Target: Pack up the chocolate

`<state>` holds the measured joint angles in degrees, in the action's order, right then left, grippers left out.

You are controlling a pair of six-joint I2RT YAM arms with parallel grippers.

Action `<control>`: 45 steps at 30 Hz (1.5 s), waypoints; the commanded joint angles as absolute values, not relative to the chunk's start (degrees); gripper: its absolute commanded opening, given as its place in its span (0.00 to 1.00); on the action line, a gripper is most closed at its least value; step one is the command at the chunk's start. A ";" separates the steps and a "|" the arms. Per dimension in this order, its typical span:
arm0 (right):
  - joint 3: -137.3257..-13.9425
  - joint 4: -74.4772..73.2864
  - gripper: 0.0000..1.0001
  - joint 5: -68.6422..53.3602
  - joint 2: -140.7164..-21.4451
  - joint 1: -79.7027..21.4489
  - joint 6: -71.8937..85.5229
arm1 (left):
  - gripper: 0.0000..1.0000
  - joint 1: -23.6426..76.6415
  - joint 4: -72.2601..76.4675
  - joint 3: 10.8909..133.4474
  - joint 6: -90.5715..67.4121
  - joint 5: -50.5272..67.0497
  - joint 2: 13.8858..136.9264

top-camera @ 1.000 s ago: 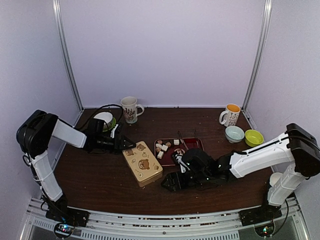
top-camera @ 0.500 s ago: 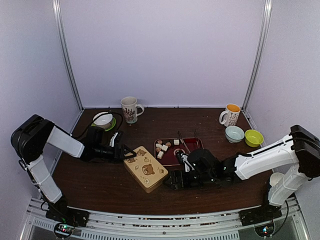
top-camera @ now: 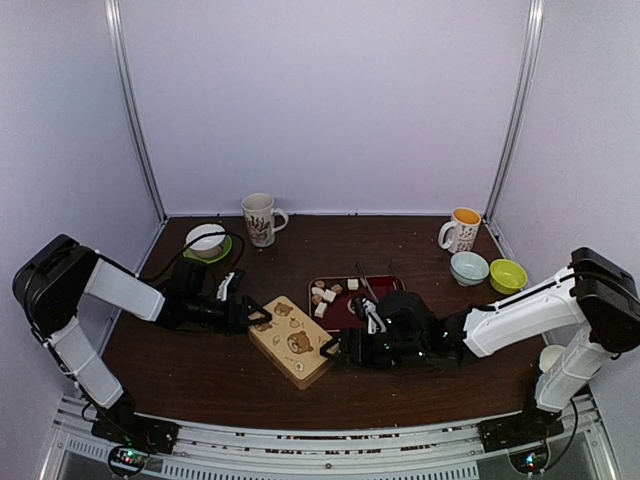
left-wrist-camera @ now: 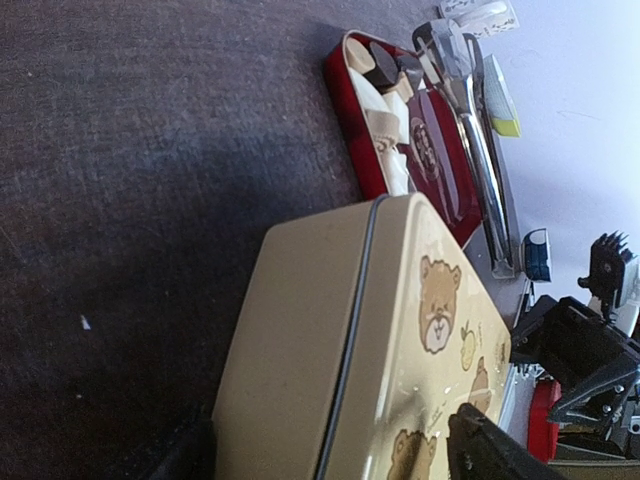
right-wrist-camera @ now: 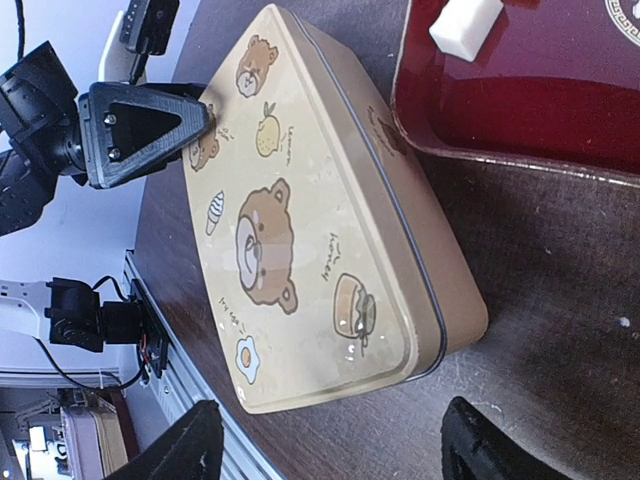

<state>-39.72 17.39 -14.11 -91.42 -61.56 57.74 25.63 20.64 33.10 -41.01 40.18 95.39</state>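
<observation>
Presently, holdings as follows.

Chocolate pieces: white, tan and dark bite-size pieces, sitting loose in the red tray, mostly at its left end. None are showing inside any container.

Bear-print tin: lying flat and askew on the table, lid on, just beside the tray's near-left corner.

Tongs: long, thin and metal, resting across the tray, untouched.

Left gripper: standing at the tin's far-left end, fingers set wide to either side of it. One fingertip is meeting the lid's corner. Whether they are pinching the tin cannot be told.

Right gripper: facing the tin's opposite, near-right end, fingers spread wide. The tin's corner is lying between them without evident contact.

Step in hand, by judgement: getting the tin open so that the pieces can go in. Doing it well is likely calling for one gripper pinning the base low on its wall. The other should be catching only the lid's rim and lifting straight up. Neither should be nudging the tin into the tray or toward the table's near edge.
</observation>
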 commanded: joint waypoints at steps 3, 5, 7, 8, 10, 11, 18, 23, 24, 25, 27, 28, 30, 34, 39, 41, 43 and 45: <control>-41.22 18.73 0.74 -15.90 -94.08 -60.86 61.10 | 0.82 26.86 17.29 33.01 -40.31 39.66 92.43; -41.59 19.83 0.74 -16.35 -94.99 -60.61 61.88 | 0.82 27.05 17.24 32.87 -40.28 39.79 92.14; -41.86 21.27 0.74 -16.58 -95.75 -60.12 62.45 | 0.82 27.33 17.65 32.87 -40.52 40.53 92.16; -41.88 22.02 0.75 -16.79 -96.11 -59.86 62.67 | 0.82 27.52 17.85 32.81 -40.63 40.93 92.05; -42.26 23.28 0.75 -17.23 -97.05 -59.33 63.17 | 0.82 28.04 17.78 32.67 -40.93 41.21 91.70; -42.43 23.84 0.75 -17.41 -97.53 -59.12 63.31 | 0.82 28.24 17.57 32.57 -41.15 41.20 91.41; -43.58 23.67 0.74 -17.31 -99.06 -56.45 61.45 | 0.83 29.53 17.79 30.22 -43.24 40.45 88.68; -43.92 19.60 0.75 -16.53 -98.41 -55.20 58.22 | 0.82 30.79 17.56 28.99 -43.83 40.64 87.30; -43.96 19.12 0.75 -16.49 -98.26 -55.13 57.78 | 0.83 30.78 17.02 28.83 -43.61 40.75 87.06; -43.88 18.62 0.75 -16.52 -98.20 -55.17 57.44 | 0.83 30.79 15.94 28.94 -43.16 40.70 86.76; -43.74 18.29 0.75 -16.75 -98.18 -55.19 57.14 | 0.85 30.74 14.17 29.49 -42.62 40.10 86.10; -43.75 18.35 0.75 -16.78 -98.22 -55.12 57.13 | 0.85 30.69 13.50 29.87 -42.63 39.74 85.91; -43.70 18.45 0.75 -16.87 -98.33 -55.22 57.01 | 0.86 30.72 12.38 30.96 -42.78 38.95 85.71; -44.21 18.24 0.75 -17.27 -98.94 -55.30 56.82 | 0.85 30.06 12.36 32.31 -43.47 38.00 85.80; -44.73 18.39 0.69 -17.72 -100.07 -55.63 56.77 | 0.76 29.42 17.20 32.30 -46.23 39.74 88.32; -44.96 18.59 0.68 -18.05 -100.63 -55.76 56.75 | 0.72 29.38 18.45 32.18 -47.11 40.34 89.87; -45.24 18.74 0.66 -18.23 -101.10 -55.90 56.78 | 0.70 29.32 17.43 32.17 -46.96 39.93 90.61; -45.31 18.65 0.64 -18.26 -101.41 -56.01 56.86 | 0.69 29.31 15.56 31.52 -46.54 38.82 91.07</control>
